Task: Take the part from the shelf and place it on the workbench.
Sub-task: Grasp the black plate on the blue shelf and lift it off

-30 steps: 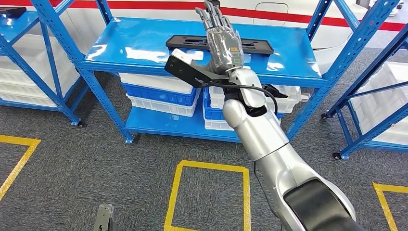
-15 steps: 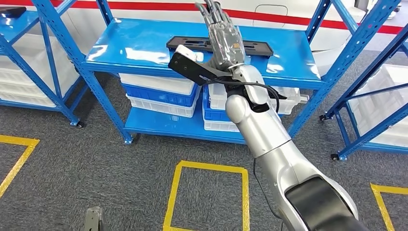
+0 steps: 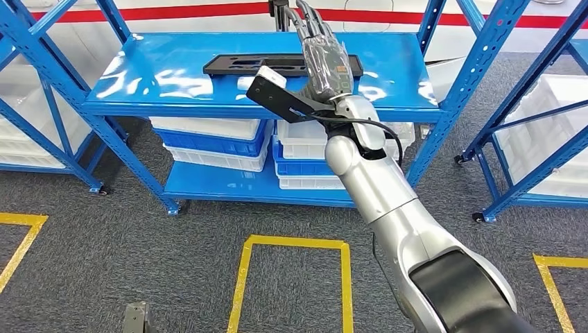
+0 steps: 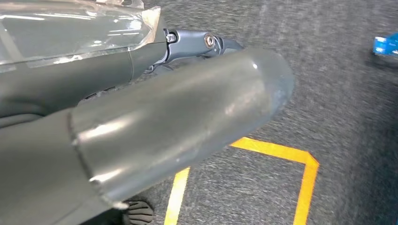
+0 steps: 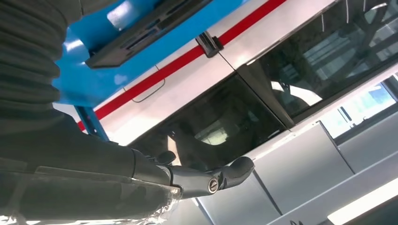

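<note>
The part, a flat black plate, is lying unheld on the upper shelf. The right hand is being held over it, fingers extended and empty, likely for a grasp from above. The left hand is hanging toward the floor; its grip cannot be judged.

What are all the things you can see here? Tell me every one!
Part: one, black, long and flat, lying on the top shelf.
Shelving rack: one in front, blue metal; more blue racks at both sides.
Crates: several, white and blue, stacked on the lower shelf.
Floor squares: yellow tape outlines on grey carpet.
Vehicle stripe: one, red, behind the rack.
Right hand: one, grey, fingers straight and apart, raised over the part, holding nothing.
Left hand: one, grey, hanging above the floor; its grasp cannot be told.
</note>
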